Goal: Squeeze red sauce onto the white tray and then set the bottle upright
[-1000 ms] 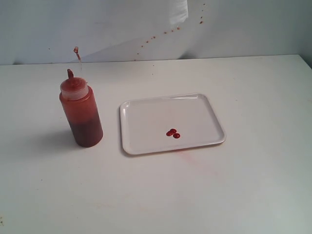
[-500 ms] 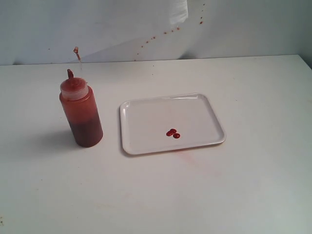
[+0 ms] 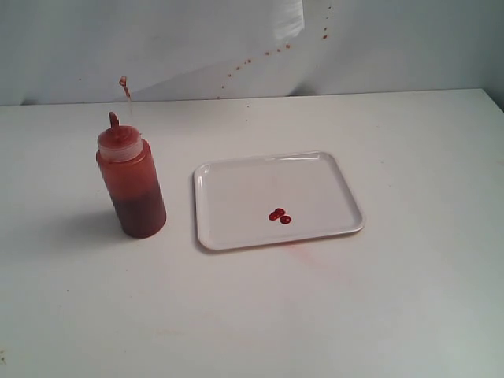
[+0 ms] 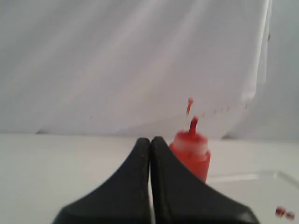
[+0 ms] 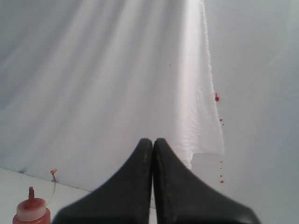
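Two pairs of black jaws, the left jaws and the right jaws, are each pressed together tip to tip, and we see nothing pinched in either. Beyond the left jaws the squeeze bottle (image 4: 191, 151) stands upright, well clear of them. The right wrist view catches only its cap and shoulder, low in a corner.

In the exterior view we find the bottle on the table (image 3: 394, 315) to the left of the white tray (image 3: 236, 189), near it but not touching. Its red-stained nozzle (image 3: 113, 120) points up, and the thin tethered tip cap (image 3: 123, 81) arches above it. Red sauce (image 3: 279, 216) lies on the tray as three small glossy blobs that touch each other, in the tray's nearer half and about midway across it. More sauce shows through the bottle's wall, darker toward the base.

A faint pinkish smear (image 3: 303, 252) marks the table just off the tray's near edge. Behind the tray, tiny red splatters (image 3: 268, 53) dot the white backdrop.
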{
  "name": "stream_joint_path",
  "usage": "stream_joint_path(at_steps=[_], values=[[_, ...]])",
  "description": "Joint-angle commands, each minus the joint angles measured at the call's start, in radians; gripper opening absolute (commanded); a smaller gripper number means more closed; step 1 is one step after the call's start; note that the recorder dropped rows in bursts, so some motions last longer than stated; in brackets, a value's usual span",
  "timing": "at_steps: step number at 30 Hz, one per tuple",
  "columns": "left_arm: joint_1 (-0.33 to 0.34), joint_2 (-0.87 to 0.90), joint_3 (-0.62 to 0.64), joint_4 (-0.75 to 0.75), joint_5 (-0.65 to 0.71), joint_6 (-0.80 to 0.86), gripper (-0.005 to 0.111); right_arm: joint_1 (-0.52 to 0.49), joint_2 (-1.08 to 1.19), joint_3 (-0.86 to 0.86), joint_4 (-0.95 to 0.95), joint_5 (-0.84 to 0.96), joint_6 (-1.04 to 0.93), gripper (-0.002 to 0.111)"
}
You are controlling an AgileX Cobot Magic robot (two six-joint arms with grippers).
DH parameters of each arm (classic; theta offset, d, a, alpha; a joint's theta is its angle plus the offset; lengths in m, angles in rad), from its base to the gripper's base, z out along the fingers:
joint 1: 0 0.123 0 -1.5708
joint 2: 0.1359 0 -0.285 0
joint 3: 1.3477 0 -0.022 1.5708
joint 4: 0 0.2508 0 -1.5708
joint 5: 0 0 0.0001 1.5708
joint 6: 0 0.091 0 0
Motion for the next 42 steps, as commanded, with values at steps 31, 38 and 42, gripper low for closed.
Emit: stream_joint_path(at_steps=[31, 38, 42], values=[[0.000, -0.014, 0.068, -0.042, 0.163, 0.227, 0.001, -0.007, -0.003, 0.005, 0.002, -0.003, 0.005, 0.000], [0.000, -0.014, 0.068, -0.042, 0.163, 0.227, 0.001, -0.007, -0.003, 0.005, 0.002, -0.003, 0.005, 0.000], [0.000, -0.014, 0.068, -0.042, 0.163, 0.227, 0.001, -0.006, -0.003, 0.005, 0.002, -0.003, 0.007, 0.000]])
